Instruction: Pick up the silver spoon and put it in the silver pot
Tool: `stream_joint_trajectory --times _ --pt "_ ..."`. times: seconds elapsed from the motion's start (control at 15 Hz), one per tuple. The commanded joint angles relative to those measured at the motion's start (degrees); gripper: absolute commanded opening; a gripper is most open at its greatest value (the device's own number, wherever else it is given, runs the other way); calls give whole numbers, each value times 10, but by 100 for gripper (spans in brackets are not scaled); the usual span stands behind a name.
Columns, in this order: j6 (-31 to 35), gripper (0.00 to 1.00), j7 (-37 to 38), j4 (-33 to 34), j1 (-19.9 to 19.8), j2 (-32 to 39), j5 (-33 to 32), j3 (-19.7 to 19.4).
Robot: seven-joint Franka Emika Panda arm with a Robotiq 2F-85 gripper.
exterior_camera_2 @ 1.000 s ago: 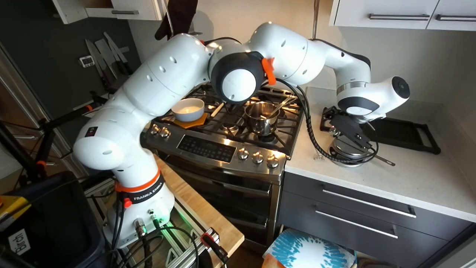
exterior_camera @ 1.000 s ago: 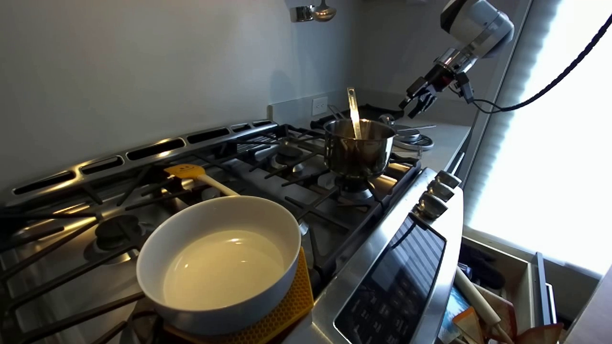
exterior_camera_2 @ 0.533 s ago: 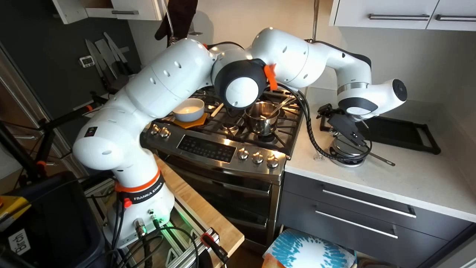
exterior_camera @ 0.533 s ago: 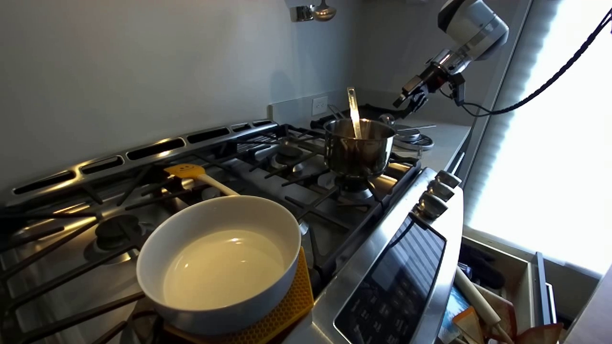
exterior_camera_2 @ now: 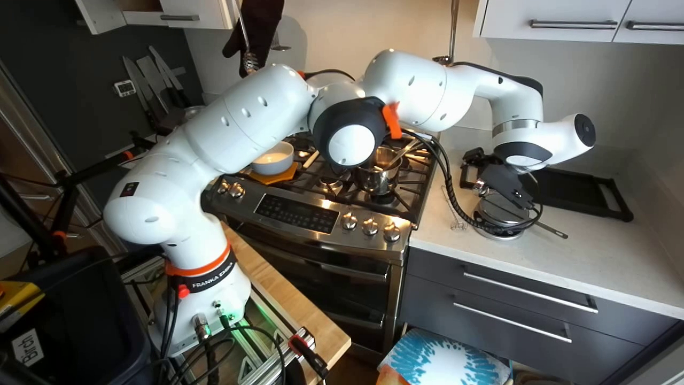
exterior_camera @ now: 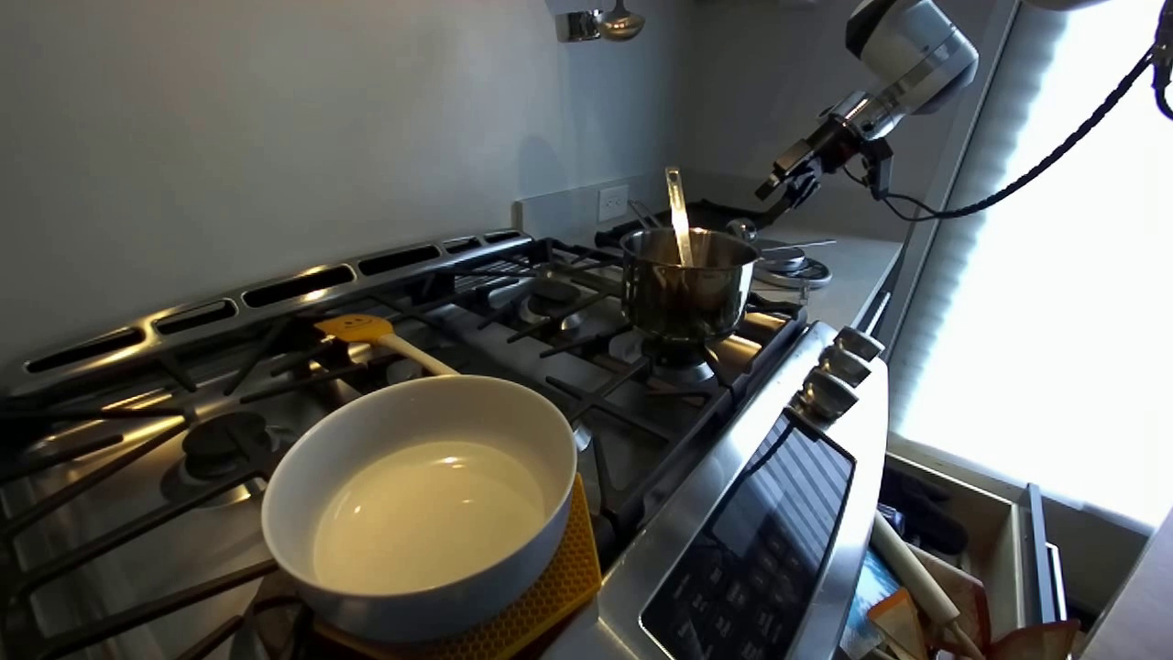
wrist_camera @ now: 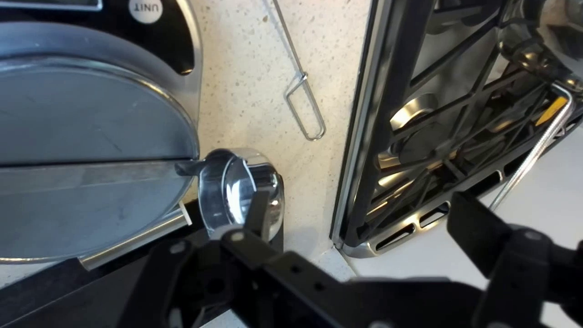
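The silver spoon lies across a round scale on the counter; its long flat grey handle [wrist_camera: 100, 175] and shiny rounded bowl show in the wrist view. Its bowl [exterior_camera: 740, 229] and its handle end [exterior_camera_2: 552, 230] show in the exterior views. The silver pot [exterior_camera: 687, 298] stands on a burner, also in an exterior view [exterior_camera_2: 377, 179] and at the wrist view's upper right [wrist_camera: 562, 36]. A paler utensil [exterior_camera: 678, 211] stands in it. My gripper [exterior_camera: 779, 209] is open and empty above the counter. In the wrist view [wrist_camera: 360, 209], its left finger overlaps the spoon's bowl.
A scale [exterior_camera_2: 502, 216] is under the spoon. A black tray [exterior_camera_2: 582, 192] lies behind it, and a whisk [wrist_camera: 291, 54] beside it. A white pan [exterior_camera: 417, 522] on an orange trivet [exterior_camera: 559, 568] and an orange spatula [exterior_camera: 353, 328] are on the stove.
My gripper has shifted slightly left and tilted in an exterior view, staying open. The arm's elbow has lowered a little, and the wrist has moved slightly right. The spoon and pot have not moved.
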Motion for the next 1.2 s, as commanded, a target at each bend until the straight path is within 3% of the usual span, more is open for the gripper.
stream_joint_trajectory --times 0.0,0.4,0.6,0.93,1.0,1.13 --pt "4 100 -7 46 -15 39 24 12" --pt "19 94 0 96 -16 81 54 18" --pt "6 87 8 123 -15 104 62 25" --pt "0 90 23 150 -15 129 65 29" --pt "-5 88 26 155 -14 133 63 30" --pt "-14 64 32 163 -14 139 62 33"
